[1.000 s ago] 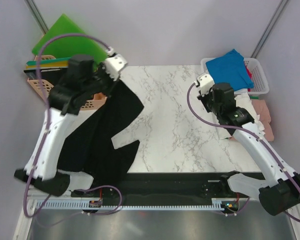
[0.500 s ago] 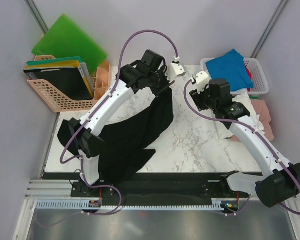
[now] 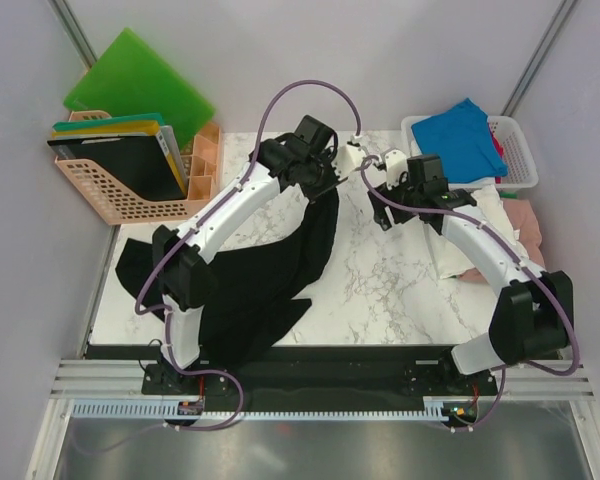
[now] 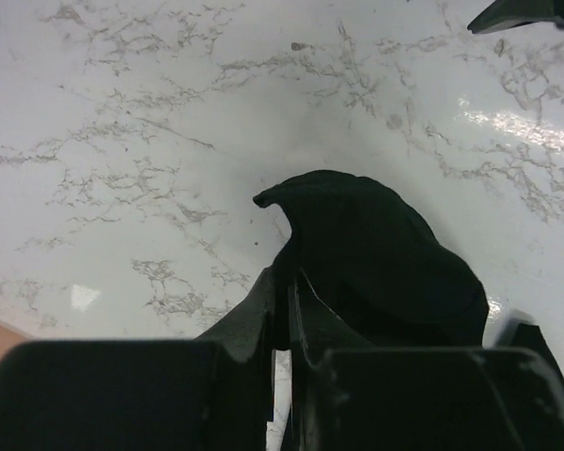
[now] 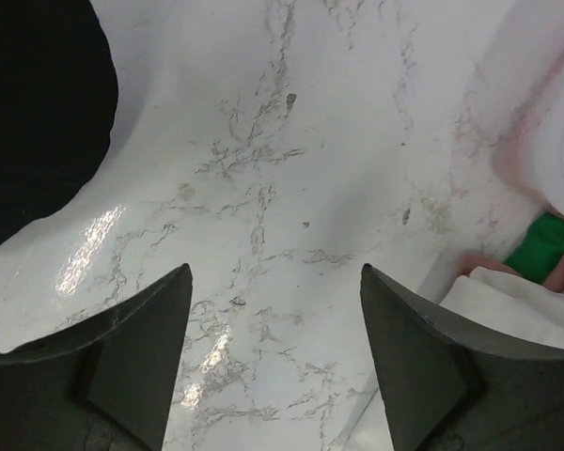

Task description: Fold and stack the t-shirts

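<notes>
Left wrist — L gripper (image 4: 284,305) pinches limp black t-shirt (image 4: 381,254), peaked fold.

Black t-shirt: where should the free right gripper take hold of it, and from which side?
Likely the hanging edge just below the left gripper, approached from the right. The black t-shirt drapes from that pinch, only partly lifted off the table, and the open right gripper hovers beside it.
</notes>
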`<state>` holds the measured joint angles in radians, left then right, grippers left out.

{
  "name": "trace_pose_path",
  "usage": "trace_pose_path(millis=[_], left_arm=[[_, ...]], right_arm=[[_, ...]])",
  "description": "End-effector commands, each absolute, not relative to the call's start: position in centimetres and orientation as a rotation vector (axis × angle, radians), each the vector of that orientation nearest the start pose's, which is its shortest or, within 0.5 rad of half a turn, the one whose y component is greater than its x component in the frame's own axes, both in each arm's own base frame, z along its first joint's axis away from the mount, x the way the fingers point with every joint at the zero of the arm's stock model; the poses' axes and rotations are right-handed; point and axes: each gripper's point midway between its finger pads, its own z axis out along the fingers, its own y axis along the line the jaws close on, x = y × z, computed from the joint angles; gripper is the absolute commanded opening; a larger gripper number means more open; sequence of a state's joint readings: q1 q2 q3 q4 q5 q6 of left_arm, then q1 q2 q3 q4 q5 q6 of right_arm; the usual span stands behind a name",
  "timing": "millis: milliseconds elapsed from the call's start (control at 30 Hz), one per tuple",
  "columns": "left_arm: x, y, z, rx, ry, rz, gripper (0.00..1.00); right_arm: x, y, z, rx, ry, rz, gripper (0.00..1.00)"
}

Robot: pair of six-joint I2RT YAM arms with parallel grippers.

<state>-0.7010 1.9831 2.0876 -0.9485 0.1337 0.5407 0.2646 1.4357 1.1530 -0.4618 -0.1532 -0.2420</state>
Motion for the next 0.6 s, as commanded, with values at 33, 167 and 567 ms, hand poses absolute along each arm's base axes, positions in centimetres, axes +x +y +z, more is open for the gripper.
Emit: trace_pose_path(millis=[33, 167, 567], left_arm=[[40.2, -32.6, 20.7, 1.527, 1.890, -0.134, 0.15], [41.8, -32.2, 18.0, 1.563, 1.918, -0.055, 0.64], [45.3, -23.9, 19.8, 1.307, 2.041, -0.159, 0.76]], right_arm=[[39.2, 14.5, 16.8, -0.661, 2.202, 0.328, 0.80], [41.0, 15.2, 16.9, -0.655, 2.203, 0.339, 0.81], [42.6, 13.3, 12.6, -0.672, 2.312, 0.269, 0.82]])
